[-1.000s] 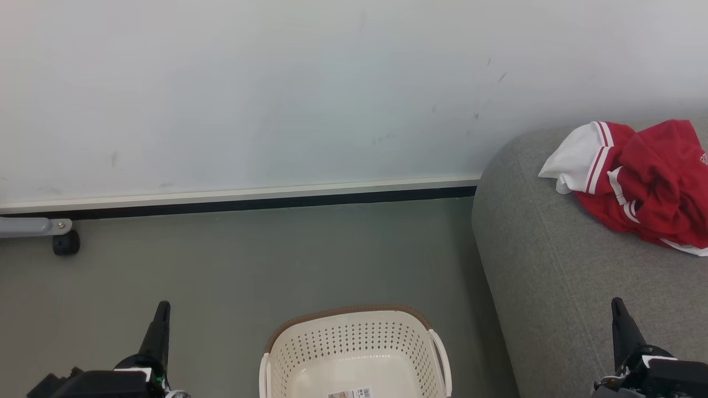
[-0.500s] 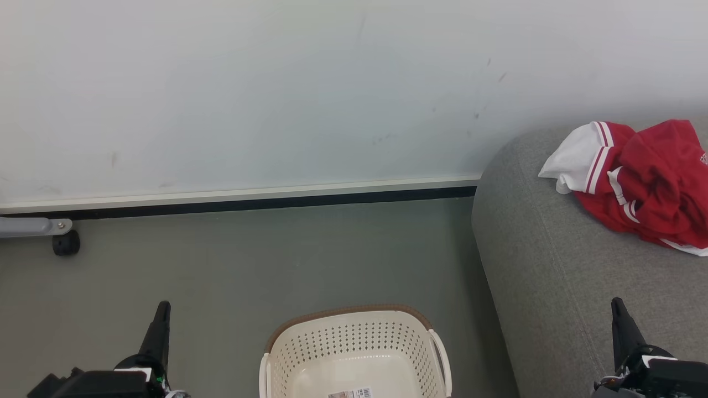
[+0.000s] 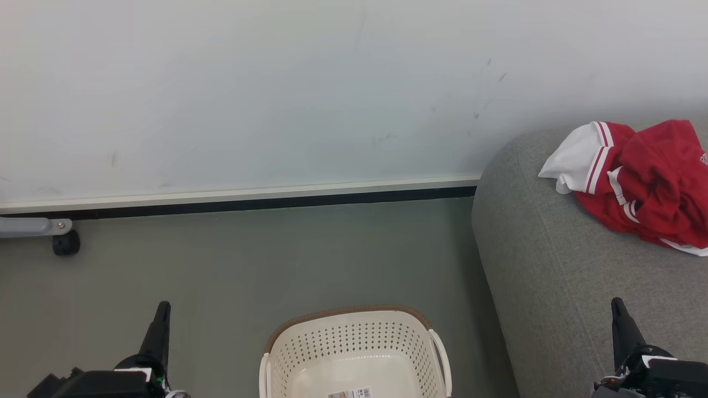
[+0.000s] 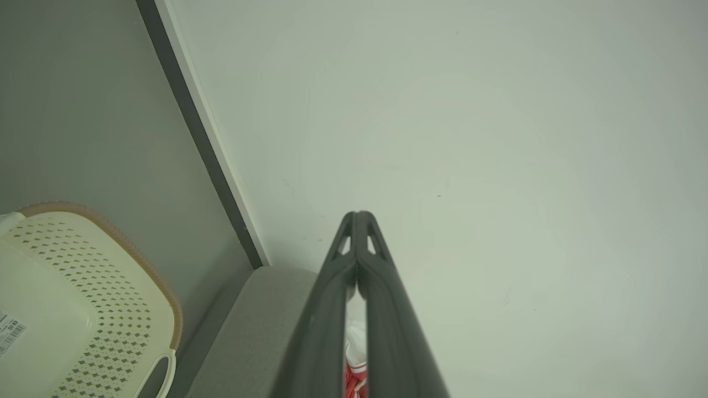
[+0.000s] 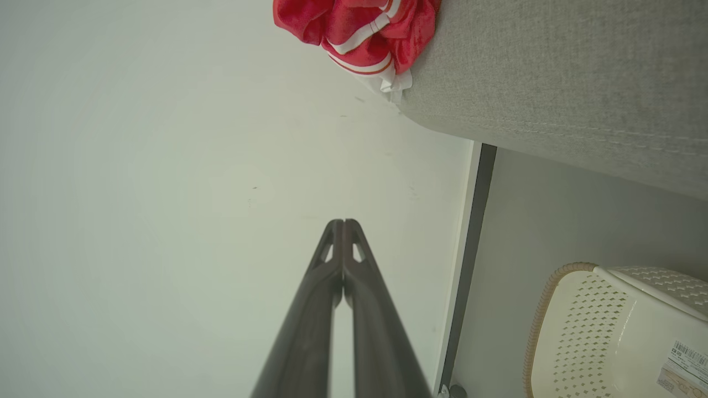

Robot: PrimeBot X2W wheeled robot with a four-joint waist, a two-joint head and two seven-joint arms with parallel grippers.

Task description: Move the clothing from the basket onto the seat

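- L gripper (image 3: 162,307) is sitting at near left, above the floor (image 3: 249,260), fingers pointing toward the far wall (image 3: 276,83).
- L wrist view: its two dark fingers are pressing together tip to tip. Jaws fully closed, gripping nothing.
- R gripper (image 3: 617,304) is sitting at near right, seen against the near part of the seat (image 3: 553,276), also pointing far.
- R wrist view: fingers are meeting at the tips. Jaws closed, nothing between them.
- Clothing (image 3: 641,182): red shiny fabric w/ a white panel and red-white striped trim. It is lying bunched on the far right part of the seat, close to the wall and well apart from both grippers.
- Basket (image 3: 354,337): cream, perforated sides, brown rim. It is standing on the floor at near centre, between the two grippers and just left of the seat. Cannot tell if it is touching the seat.
- Basket interior is showing a pale bottom w/ a barcode label (image 3: 351,393) on it.
- Seat: grey upholstery w/ a rounded corner and stitched seam, taking up the right side and reaching back toward the wall.
- Dark baseboard (image 3: 238,202) is running along the foot of the wall.
- Far left: a black caster (image 3: 66,243) under a grey bar is resting on the floor by the baseboard.
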